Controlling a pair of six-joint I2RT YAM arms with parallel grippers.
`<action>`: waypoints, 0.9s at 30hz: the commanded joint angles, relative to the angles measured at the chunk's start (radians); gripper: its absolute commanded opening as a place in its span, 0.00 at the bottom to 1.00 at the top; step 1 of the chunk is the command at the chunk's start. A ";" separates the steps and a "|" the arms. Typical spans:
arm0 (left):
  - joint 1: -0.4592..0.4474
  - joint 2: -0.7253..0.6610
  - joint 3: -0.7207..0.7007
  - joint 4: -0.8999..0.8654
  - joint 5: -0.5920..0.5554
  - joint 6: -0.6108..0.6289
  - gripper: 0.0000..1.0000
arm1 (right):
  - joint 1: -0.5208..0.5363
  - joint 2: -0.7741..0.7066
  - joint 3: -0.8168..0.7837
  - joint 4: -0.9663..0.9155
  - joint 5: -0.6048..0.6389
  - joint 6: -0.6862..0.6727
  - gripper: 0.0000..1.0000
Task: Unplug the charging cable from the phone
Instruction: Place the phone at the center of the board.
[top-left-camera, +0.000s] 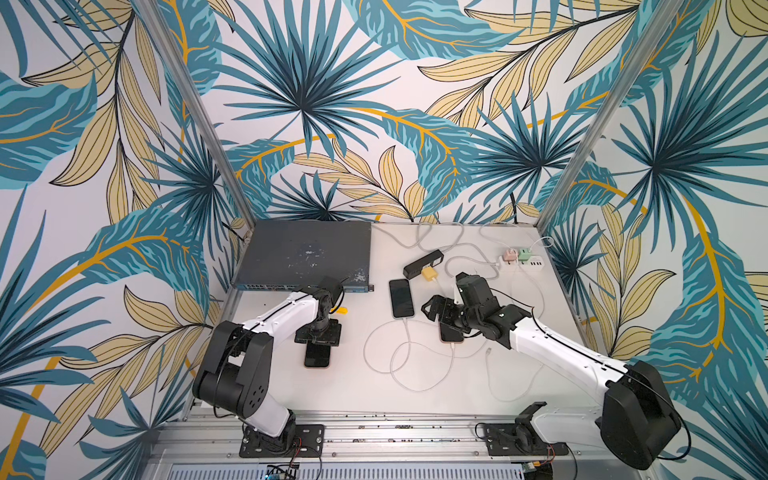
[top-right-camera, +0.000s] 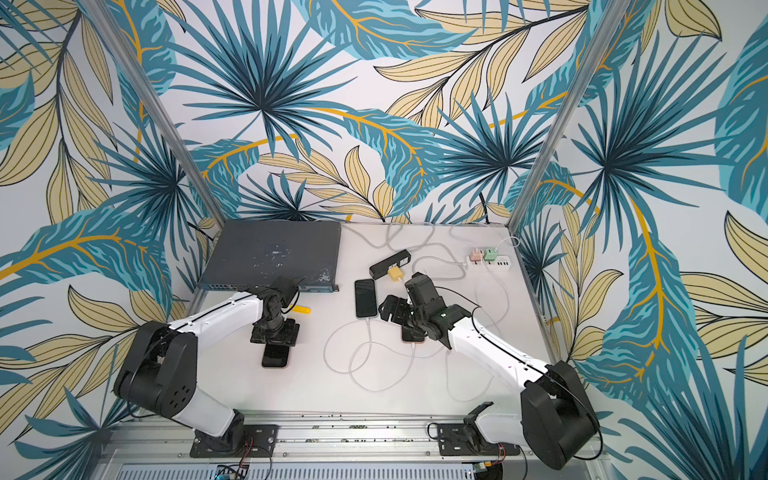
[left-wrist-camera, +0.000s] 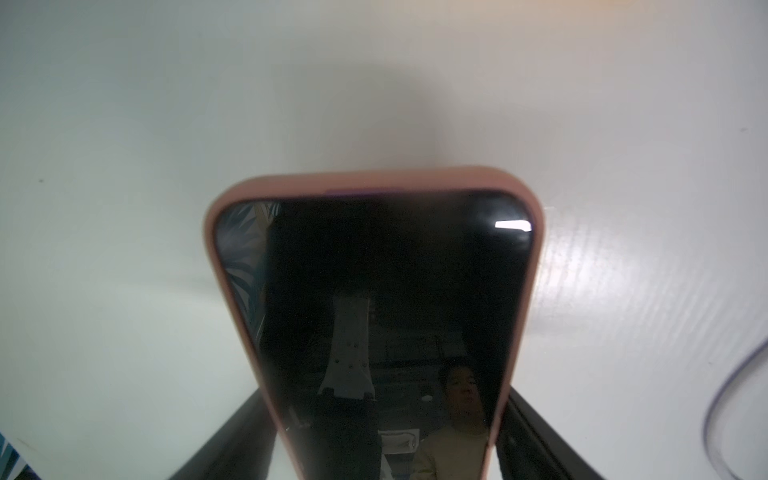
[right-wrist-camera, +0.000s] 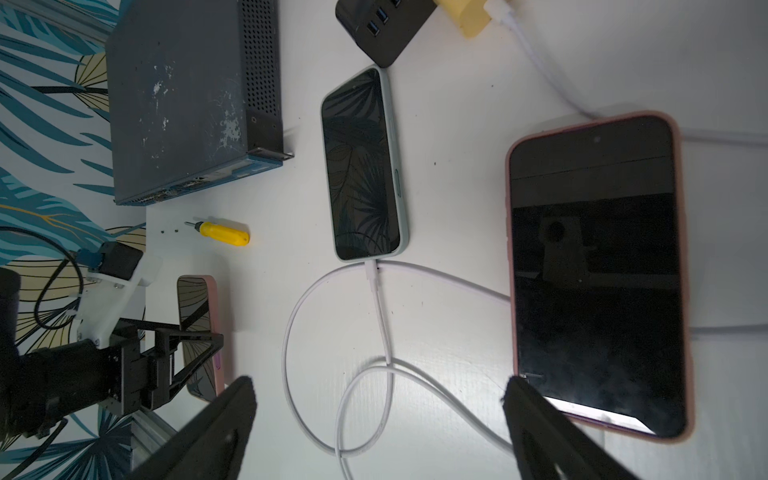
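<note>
Pink-cased phone (left-wrist-camera: 374, 311) sits between left jaws, grip unclear; right jaws spread above white cable (right-wrist-camera: 385, 328).

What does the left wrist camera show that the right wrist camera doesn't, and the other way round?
Left wrist only: a person's reflection on the pink-cased phone. Right wrist only: the green-cased phone with its white cable plugged in, a second pink phone, the yellow screwdriver, the network switch. Both: the pink-cased phone, flanked by the left hand.
</note>
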 joint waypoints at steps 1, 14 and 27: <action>0.006 0.033 -0.001 0.015 0.001 0.025 0.76 | -0.005 -0.006 -0.016 0.009 0.000 0.012 0.95; 0.006 0.065 -0.001 0.019 -0.014 0.019 0.87 | -0.007 -0.025 -0.014 0.000 0.014 0.016 0.95; 0.006 -0.054 0.075 -0.046 -0.003 -0.012 0.90 | -0.014 -0.036 -0.006 -0.011 0.020 0.009 0.95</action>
